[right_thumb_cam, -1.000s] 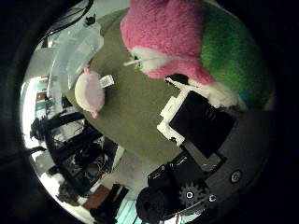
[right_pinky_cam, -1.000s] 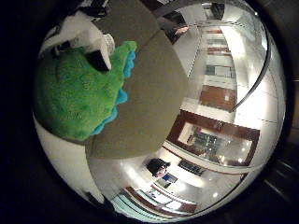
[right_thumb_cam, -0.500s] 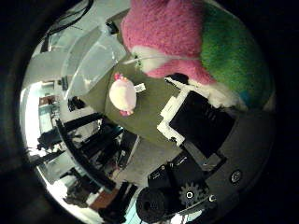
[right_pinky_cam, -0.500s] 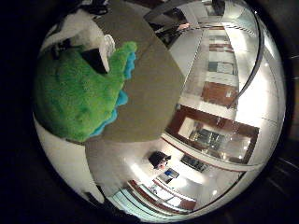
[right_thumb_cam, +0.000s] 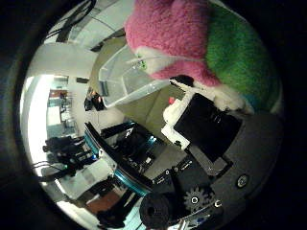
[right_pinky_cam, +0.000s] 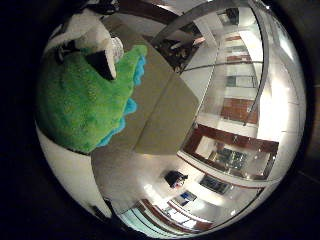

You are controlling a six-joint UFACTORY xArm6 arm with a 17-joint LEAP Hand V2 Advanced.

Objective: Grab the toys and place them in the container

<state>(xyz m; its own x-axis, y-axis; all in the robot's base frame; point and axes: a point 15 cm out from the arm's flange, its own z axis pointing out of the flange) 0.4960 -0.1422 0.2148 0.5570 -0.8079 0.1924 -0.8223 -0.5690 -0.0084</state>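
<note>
A plush toy with a green body (right_pinky_cam: 80,105), blue spikes and a pink and white head (right_thumb_cam: 182,38) lies close against my palm. My right hand (right_thumb_cam: 206,129) is shut on it, and one white and black finger (right_pinky_cam: 102,60) curls over the green fur. A clear plastic container (right_thumb_cam: 122,79) stands on the olive table (right_pinky_cam: 165,110), beside the toy's head and below the palm. I see nothing inside the container.
The table's edge and corner (right_pinky_cam: 150,150) show below the plush, with pale floor beyond. Dark stands and equipment (right_thumb_cam: 129,143) sit beside the table near the container. Glass walls and wood-framed doors (right_pinky_cam: 230,150) lie further off.
The hand has carried the plush across the table. The small pink and white toy has passed mostly out of view, and the clear container now sits much closer to the palm.
</note>
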